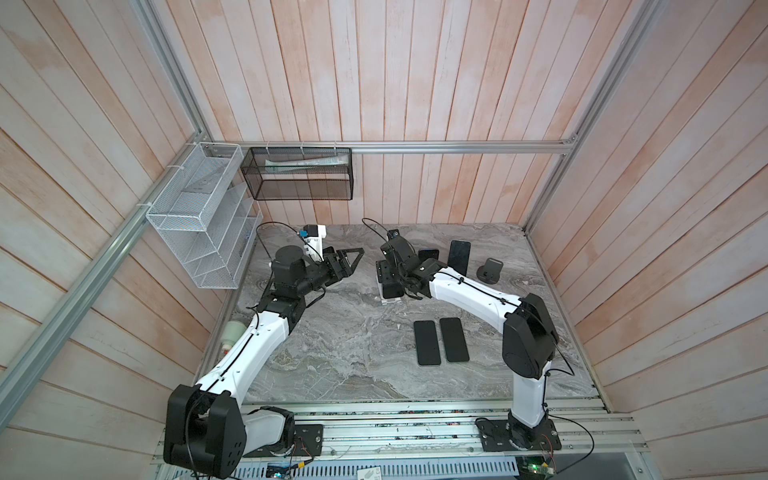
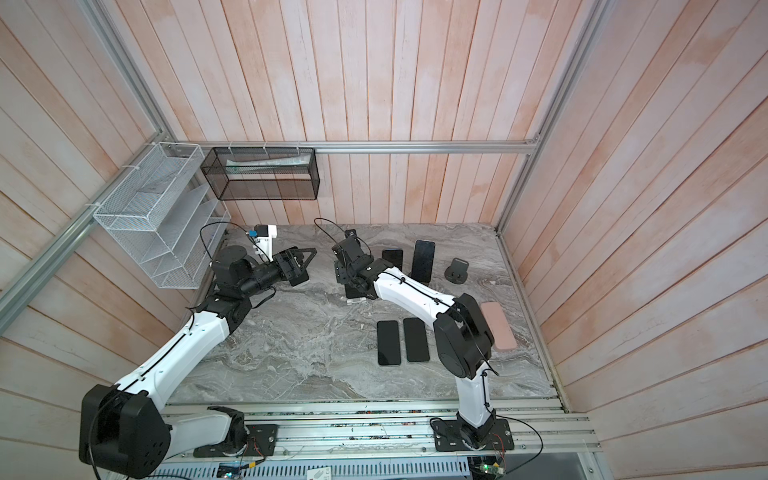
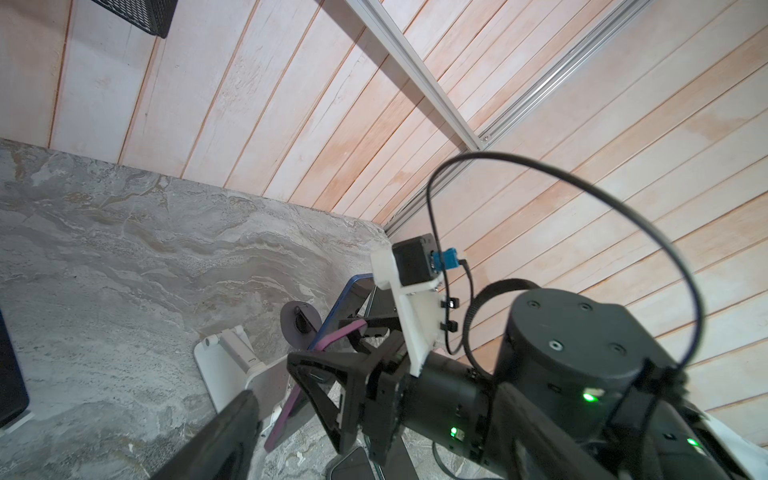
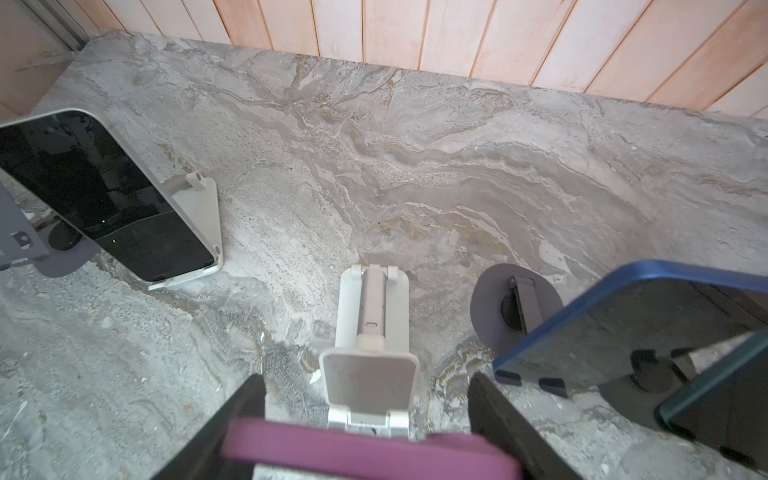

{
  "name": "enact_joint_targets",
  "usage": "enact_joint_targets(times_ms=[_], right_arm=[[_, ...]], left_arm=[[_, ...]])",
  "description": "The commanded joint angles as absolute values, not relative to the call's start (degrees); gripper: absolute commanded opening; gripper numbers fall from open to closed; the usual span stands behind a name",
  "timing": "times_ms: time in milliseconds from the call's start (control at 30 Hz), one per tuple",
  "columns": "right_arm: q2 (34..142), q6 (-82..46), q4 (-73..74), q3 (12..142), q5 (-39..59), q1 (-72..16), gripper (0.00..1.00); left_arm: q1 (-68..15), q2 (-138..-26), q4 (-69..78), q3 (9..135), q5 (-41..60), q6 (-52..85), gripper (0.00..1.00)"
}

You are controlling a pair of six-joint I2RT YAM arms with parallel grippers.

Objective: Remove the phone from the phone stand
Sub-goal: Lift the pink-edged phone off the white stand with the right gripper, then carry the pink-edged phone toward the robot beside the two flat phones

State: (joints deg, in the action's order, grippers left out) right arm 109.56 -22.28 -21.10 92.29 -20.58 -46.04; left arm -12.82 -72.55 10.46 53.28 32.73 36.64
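Held the phone point(image 4: 365, 453), in its purple case, crosswise in the right gripper point(image 4: 365, 384), with the black fingers point(image 4: 245, 415) closed against its two sides. Had it just by the white phone stand point(image 4: 370, 332) near the middle of the table point(image 1: 332, 374), clear of the stand's bare back plate; could not tell whether its lower edge touched the stand's lip. Reached there with the right arm point(image 1: 469, 291) sharply bent: up from the base at the front right, folded at the black elbow, then back and leftward along the white forearm, with the wrist turned down and the gripper pointed at the tabletop. Carried the left arm point(image 1: 249, 345) from the front left corner toward the back left, wrist bent rightward, with the left gripper point(image 1: 350, 262) level above the table, jaws spread wide, near the right one but apart from it. Saw a blue-edged phone point(image 4: 623, 328) leaning on a dark round-based stand point(image 4: 515, 303) just beside the white one, and two dark phones point(image 1: 427, 343) flat nearer the front.
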Motion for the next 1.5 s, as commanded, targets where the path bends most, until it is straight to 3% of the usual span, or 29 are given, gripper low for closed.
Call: enact_joint_targets(times_ms=[0, 667, 1467], right_arm=[[103.88, -22.78, -21.53, 89.71, -24.08, -47.0, 0.73], [93.97, -38.5, -22.59, 68.26, -21.47, -55.68, 0.72], [103.42, -44.63, -28.33, 72.61, -20.73, -58.18, 0.72]], left_arm=[[-12.75, -72.64, 11.04, 52.47, 32.68, 35.51, 0.9], [-12.67, -73.3, 9.9, 52.73, 31.45, 34.72, 0.9], [-12.88, -73.47, 9.17, 52.87, 31.41, 34.89, 0.9]])
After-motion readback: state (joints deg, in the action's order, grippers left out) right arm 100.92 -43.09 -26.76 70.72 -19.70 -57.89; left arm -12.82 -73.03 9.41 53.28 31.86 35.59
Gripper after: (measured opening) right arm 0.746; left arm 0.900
